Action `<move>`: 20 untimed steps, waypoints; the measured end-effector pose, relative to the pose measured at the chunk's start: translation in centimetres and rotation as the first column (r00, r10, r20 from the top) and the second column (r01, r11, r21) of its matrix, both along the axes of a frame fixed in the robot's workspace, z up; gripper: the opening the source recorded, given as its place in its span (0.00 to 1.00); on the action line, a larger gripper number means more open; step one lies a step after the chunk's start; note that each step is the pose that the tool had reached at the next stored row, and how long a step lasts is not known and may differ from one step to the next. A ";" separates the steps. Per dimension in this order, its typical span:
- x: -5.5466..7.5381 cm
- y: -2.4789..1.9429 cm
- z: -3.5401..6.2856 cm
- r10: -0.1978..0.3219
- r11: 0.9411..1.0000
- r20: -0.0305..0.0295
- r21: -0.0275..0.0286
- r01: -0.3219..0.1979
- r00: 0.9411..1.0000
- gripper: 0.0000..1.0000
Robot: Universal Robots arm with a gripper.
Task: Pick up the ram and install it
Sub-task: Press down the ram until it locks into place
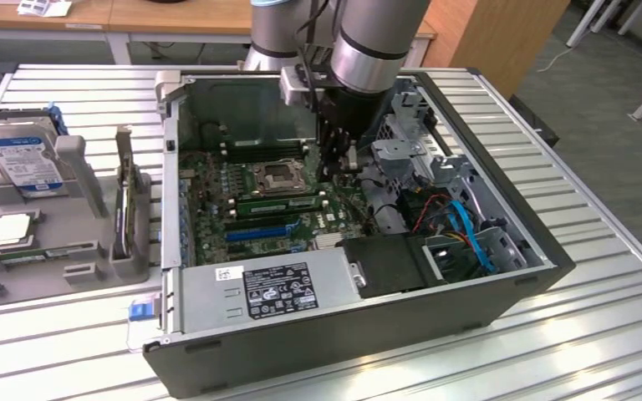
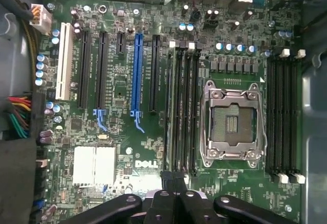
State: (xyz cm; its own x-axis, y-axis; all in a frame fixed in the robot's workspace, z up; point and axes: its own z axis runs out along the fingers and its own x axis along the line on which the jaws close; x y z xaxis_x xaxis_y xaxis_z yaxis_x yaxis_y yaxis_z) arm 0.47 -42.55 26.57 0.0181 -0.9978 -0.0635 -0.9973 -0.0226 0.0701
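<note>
arm (image 1: 371,42): reaching straight down | end effector (image 2: 173,180): fingers closed together, pointing down

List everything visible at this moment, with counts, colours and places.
Computer case: one, dark grey, open, on the slatted metal table.
Motherboard: one, green, inside the case.
Processor socket: one, silver, empty, between black memory slots.
Blue expansion slot: one, among black ones.
Power supply: one, silver, labelled, inside the case.
Hard drive: one, blue-labelled, on a grey stand, the exterior view's left.
Arm: one, silver, reaching into the case.
Pincer: one, black, shut, over the memory slots' end.
</note>
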 end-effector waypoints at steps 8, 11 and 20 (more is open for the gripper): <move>-0.1 0.00 -1.46 -0.002 1.000 0.000 -0.001 0.002 1.000 0.11; -0.1 0.00 -2.00 -0.002 1.000 0.000 -0.001 0.002 1.000 0.11; -0.1 0.74 -2.74 -0.002 1.000 0.000 -0.004 0.002 1.000 0.11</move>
